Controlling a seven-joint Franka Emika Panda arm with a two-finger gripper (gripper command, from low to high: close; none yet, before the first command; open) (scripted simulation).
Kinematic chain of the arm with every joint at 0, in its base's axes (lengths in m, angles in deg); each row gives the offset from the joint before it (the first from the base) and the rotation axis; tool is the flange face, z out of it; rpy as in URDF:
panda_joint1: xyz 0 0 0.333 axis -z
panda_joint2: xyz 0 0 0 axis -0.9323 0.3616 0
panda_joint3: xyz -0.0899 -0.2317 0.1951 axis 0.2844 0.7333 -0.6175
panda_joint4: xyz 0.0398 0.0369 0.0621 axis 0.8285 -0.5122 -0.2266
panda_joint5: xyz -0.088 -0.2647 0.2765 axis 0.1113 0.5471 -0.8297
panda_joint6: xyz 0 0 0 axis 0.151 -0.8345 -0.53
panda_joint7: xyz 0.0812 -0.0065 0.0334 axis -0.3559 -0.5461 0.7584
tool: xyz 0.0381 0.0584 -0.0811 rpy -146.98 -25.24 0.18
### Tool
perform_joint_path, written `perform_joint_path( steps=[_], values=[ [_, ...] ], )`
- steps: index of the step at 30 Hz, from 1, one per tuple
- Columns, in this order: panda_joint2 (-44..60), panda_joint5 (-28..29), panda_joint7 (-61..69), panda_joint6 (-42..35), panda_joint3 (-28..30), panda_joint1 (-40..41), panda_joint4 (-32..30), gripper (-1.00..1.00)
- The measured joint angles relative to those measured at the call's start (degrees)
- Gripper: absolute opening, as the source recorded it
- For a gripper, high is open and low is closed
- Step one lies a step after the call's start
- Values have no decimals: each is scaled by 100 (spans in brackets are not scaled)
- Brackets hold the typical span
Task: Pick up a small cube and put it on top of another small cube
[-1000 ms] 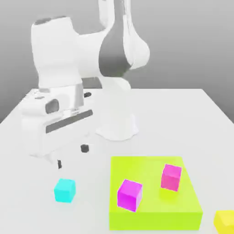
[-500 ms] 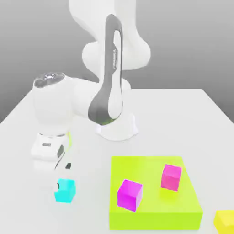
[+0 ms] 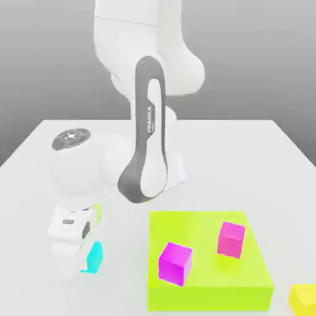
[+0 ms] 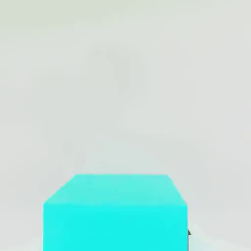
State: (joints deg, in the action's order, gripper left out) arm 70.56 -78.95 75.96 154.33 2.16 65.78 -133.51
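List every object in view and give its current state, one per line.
cyan cube: on the table, inside the pincer's grip, partly hidden by the hand.
pincer: shut on the cyan cube, down at table level.
two magenta cubes: resting apart on the lime-green platform.
lime-green platform: flat on the table.
yellow cube: on the table, at the exterior view's right of the platform.

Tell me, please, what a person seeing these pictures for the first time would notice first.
The big white robot arm bends down over the white table, its hand low at the small bright cyan cube near the exterior view's left. Beside it, a flat lime-green square platform carries two magenta cubes, and a yellow cube sits at the exterior view's right edge.
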Motion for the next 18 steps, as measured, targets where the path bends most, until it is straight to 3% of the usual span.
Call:
perform_joint_path(
  steps=[9, 18],
  values=[
    [-1065, 1846, -1431, -711, 1386, -1043, -268, -100],
    [43, 2233, -2788, -1061, 952, -2215, 1519, -100]
  ],
)
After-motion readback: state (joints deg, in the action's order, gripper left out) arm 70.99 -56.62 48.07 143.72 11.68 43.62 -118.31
